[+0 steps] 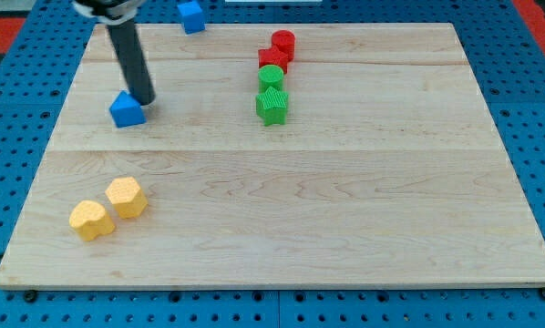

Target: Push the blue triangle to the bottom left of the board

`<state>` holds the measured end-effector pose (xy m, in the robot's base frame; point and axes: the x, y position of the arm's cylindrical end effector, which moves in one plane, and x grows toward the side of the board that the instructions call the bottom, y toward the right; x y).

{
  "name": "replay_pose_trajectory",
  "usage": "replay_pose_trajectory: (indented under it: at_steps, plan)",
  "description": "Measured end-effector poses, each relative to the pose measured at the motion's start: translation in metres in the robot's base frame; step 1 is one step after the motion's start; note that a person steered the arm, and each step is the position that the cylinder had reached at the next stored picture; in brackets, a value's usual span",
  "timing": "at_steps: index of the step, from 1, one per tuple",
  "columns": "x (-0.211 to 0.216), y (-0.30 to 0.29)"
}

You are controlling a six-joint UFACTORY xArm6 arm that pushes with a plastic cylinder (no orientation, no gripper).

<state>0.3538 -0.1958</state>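
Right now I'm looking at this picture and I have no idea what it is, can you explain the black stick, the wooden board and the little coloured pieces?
This is one camera looking down at a slant on a wooden board. The black stick is a robot arm's rod. It has no end effector that grips, so nothing is held; its tip slides along the board and pushes blocks. The tip sits just to the upper right of the blue triangle, touching or nearly so. Another blue block lies at the top edge. Near the top middle are two red blocks with a green round block and a green star-like block below them. Two yellow blocks lie at the lower left.
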Motion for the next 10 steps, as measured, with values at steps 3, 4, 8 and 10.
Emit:
replay_pose_trajectory:
  at_steps: [3, 4, 8, 10]
  plan:
    - [0.082, -0.004]
    - [0.105, -0.015]
    - [0.166, -0.049]
    - [0.142, -0.049]
